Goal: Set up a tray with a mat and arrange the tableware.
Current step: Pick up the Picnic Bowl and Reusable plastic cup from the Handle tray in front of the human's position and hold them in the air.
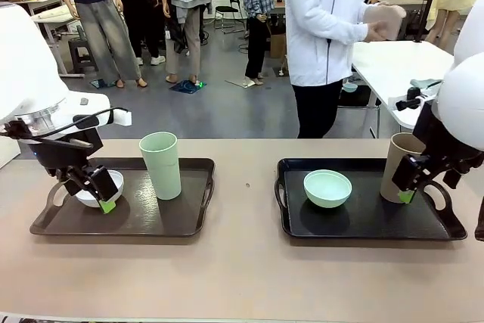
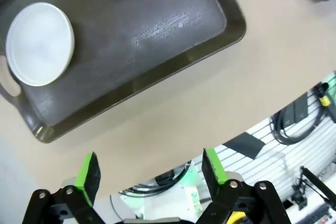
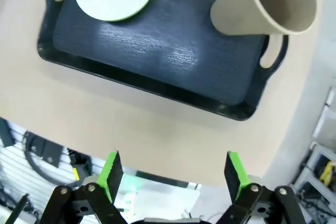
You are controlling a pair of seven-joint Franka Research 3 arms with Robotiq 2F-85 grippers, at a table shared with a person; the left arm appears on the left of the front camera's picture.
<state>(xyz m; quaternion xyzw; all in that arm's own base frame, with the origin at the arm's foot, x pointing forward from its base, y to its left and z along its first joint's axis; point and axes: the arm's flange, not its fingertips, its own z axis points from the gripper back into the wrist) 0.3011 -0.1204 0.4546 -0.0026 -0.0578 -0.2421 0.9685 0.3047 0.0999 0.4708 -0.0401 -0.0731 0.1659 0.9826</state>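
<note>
– Black trays, two of them. Where does everything sit?

– Take the green cup (image 1: 161, 164) as the marker. It stands upright on the left tray (image 1: 121, 234), with the white bowl (image 1: 85, 199) to its left on the same tray. To its right, across a bare stretch of table (image 1: 242, 277), lies the right tray (image 1: 363, 223). That one carries the mint bowl (image 1: 327, 188) first and the brown cup (image 1: 397, 164) farthest from the marker, also upright.

– And the fingers?

– Both pairs are spread wide with nothing between them. The left fingers (image 2: 88, 177) hang on the bowl side of the green cup and cover part of the bowl in the front view. From the left wrist, the bowl lies well ahead and off to one side, not between the pads. The right fingers (image 3: 111, 174) sit close beside the brown cup, but they do not touch it.

– What does the next move turn on?

– Probably nearness. The left arm is closer to the bowl and the green cup, the right arm to the brown cup. That cup's long axis is vertical and its mouth opens toward the right wrist camera.

– Anything unclear?

– No mat lies on either tray. Across the table, to the right of the green cup, a person holds a pale flat piece (image 1: 386, 19), which may or may not be the mat. The left wrist view cuts the green cup off at its top edge.
</note>
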